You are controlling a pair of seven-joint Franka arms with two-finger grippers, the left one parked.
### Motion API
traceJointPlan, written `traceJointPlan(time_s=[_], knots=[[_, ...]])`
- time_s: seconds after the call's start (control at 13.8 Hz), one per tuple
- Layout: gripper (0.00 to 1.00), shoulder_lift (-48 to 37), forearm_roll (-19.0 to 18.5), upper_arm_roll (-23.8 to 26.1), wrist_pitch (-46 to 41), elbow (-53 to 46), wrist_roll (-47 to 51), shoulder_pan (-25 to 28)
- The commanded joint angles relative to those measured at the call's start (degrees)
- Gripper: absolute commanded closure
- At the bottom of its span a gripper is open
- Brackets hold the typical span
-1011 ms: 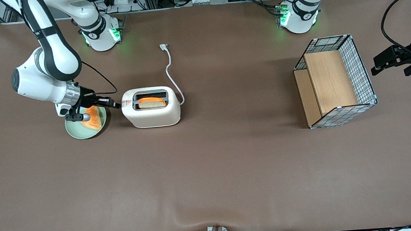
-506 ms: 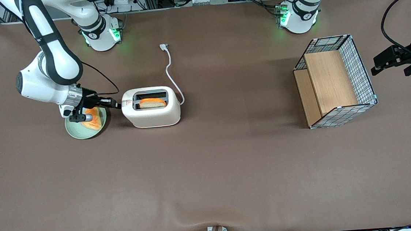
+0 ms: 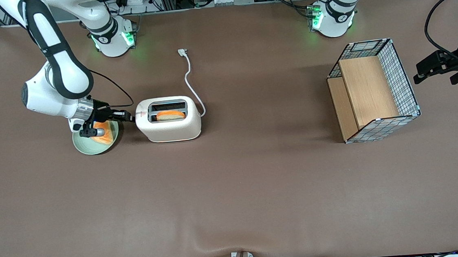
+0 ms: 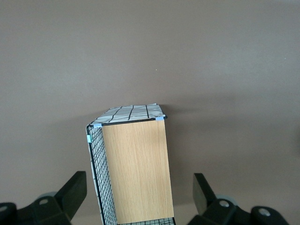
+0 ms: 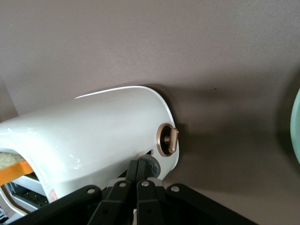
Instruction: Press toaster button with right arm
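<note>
The cream-white toaster point(image 3: 168, 119) stands on the brown table with a bread slice point(image 3: 170, 115) low in one slot and a white cord point(image 3: 189, 80) running from its other end. My right arm's gripper point(image 3: 130, 119) is shut with its fingertips against the toaster's narrow end by the grey button. In the right wrist view the closed fingers point(image 5: 139, 170) rest on the grey toaster button point(image 5: 151, 165) below a bronze dial point(image 5: 167, 139) on the toaster point(image 5: 93, 136).
A pale green plate point(image 3: 85, 145) with an orange-edged bread slice point(image 3: 104, 133) lies under my wrist, beside the toaster. A wire basket with wooden panels point(image 3: 373, 90) stands toward the parked arm's end, also seen in the left wrist view point(image 4: 133, 164).
My arm has lowered slightly at the toaster's end, and the bread slice has sunk lower into the slot.
</note>
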State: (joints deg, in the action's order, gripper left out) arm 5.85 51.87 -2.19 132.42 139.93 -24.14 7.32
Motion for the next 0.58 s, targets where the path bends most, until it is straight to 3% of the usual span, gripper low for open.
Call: traceJointPlan(time_s=[0.0,0.51], knots=[[1.0,2.1,4.6,0.4,3.1,1.8,-8.4,0.4],[1.0,3.6,6.1,0.3,3.0,1.7,-11.1,0.1]])
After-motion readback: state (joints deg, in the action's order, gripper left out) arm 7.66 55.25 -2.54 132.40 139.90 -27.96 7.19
